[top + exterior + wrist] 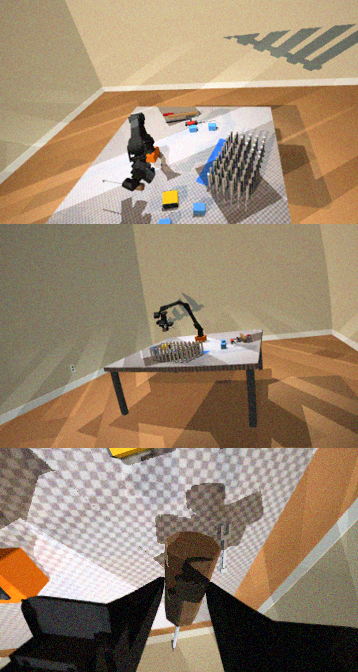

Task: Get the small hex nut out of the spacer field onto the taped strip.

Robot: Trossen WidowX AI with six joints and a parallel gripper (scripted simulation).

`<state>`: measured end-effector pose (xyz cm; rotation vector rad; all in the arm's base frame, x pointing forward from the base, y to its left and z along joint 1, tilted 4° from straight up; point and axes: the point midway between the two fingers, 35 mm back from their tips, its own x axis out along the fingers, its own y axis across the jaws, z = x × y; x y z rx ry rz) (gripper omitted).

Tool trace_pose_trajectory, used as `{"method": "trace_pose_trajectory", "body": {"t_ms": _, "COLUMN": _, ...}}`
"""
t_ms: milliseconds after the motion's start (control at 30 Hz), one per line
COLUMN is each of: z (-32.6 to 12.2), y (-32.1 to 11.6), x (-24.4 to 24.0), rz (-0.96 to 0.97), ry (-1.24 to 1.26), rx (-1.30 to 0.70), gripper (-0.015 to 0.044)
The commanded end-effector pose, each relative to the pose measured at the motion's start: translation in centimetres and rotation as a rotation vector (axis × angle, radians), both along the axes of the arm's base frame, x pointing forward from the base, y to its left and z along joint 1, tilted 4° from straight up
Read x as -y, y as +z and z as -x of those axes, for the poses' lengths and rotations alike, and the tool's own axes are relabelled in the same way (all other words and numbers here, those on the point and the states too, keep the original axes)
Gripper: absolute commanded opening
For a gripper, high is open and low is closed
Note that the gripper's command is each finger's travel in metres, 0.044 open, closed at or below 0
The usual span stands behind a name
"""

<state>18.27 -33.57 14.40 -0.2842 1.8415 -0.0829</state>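
My gripper [136,186] [164,330] [185,583] is shut on the brown wooden handle [192,555] of a tool, raised above the table's left part, well away from the spacers. The tool's thin metal rod [112,182] [175,638] sticks out beyond the fingers; its small end bend shows faintly in the top view. The metal spacers [236,166] [177,352] stand upright in a dense field. The blue taped strip [203,177] [206,352] lies along their near side toward the arm. I cannot make out the nut in any view.
A yellow block [170,198] [129,452] and blue blocks [199,208] [165,222] lie between gripper and spacers and toward the front. More blue blocks [192,128] [212,126], a red-handled tool [191,123] and a wooden-handled item [181,115] lie at the back. The orange base [152,154] is nearby.
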Motion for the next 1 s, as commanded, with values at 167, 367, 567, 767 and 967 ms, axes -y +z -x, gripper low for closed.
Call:
{"method": "trace_pose_trajectory", "body": {"t_ms": 167, "z": 1.4, "y": 0.1, "x": 1.6, "rz": 0.033, "ry": -0.108, "rx": -0.014, "gripper": 0.0}}
{"method": "trace_pose_trajectory", "body": {"t_ms": 367, "z": 1.3, "y": -0.1, "x": 1.6, "rz": 0.033, "ry": -0.108, "rx": -0.014, "gripper": 0.0}}
{"method": "trace_pose_trajectory", "body": {"t_ms": 567, "z": 1.2, "y": -0.6, "x": 1.7, "rz": 0.033, "ry": -0.108, "rx": -0.014, "gripper": 0.0}}
{"method": "trace_pose_trajectory", "body": {"t_ms": 767, "z": 1.1, "y": -1.2, "x": 1.8, "rz": 0.033, "ry": -0.108, "rx": -0.013, "gripper": 0.0}}
{"method": "trace_pose_trajectory", "body": {"t_ms": 967, "z": 1.1, "y": -1.8, "x": 1.9, "rz": 0.033, "ry": -0.108, "rx": -0.013, "gripper": 0.0}}
